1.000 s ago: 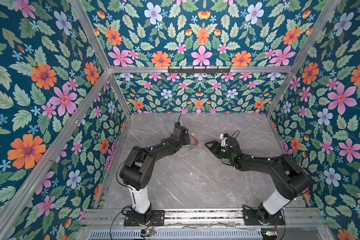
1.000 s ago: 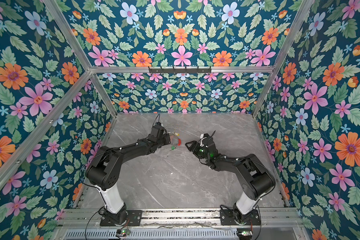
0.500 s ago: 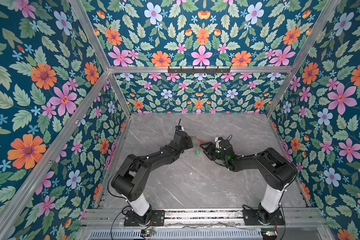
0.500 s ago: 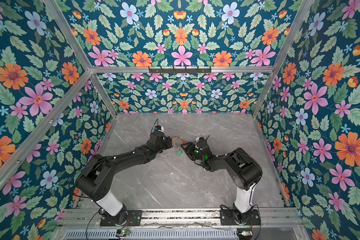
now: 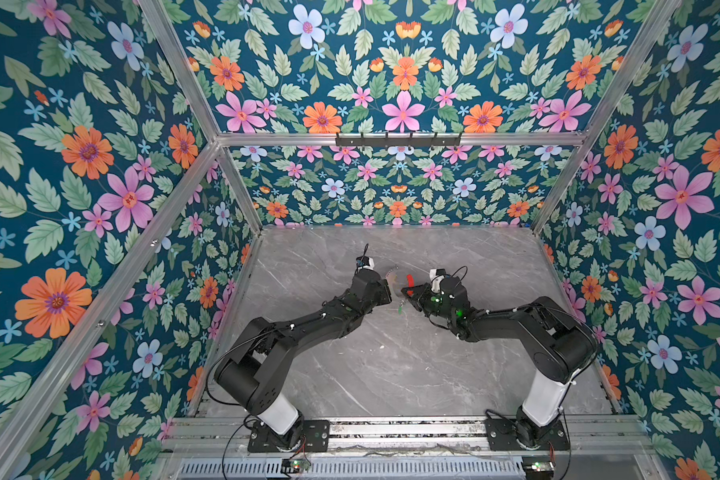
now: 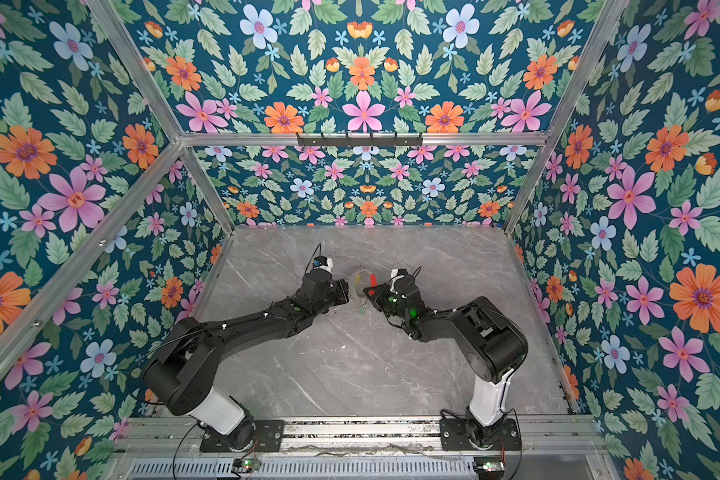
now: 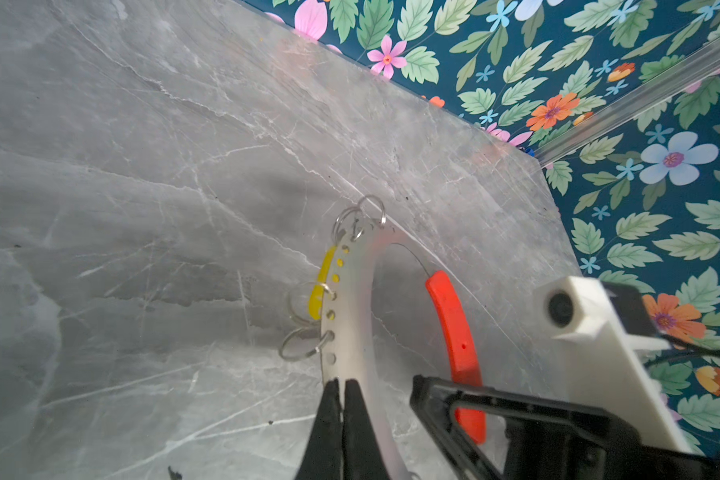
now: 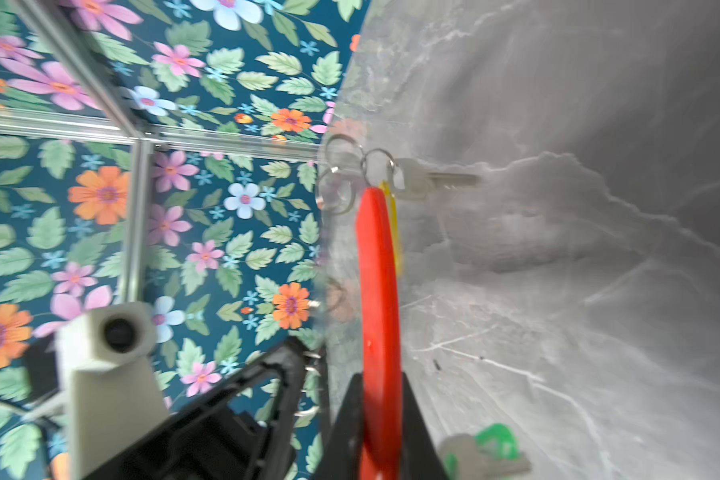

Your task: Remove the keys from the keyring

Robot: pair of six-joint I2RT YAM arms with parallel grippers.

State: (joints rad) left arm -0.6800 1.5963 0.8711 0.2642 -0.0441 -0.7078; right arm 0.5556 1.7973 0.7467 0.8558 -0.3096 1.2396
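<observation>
While both hold the keyring (image 7: 350, 316), left gripper (image 7: 336, 384) pinching its pale arc, right gripper (image 8: 381, 395) clamped on the red sleeve (image 8: 377, 270); one yellow-tagged key (image 8: 416, 178), one green-tagged key (image 8: 483, 453), at least four small loops (image 7: 300, 345)

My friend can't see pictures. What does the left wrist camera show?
The left gripper pinches the white arc of the keyring over a grey marble table, and the right gripper clamps its red sleeve. Small metal loops and a yellow tag sit along it.
</observation>
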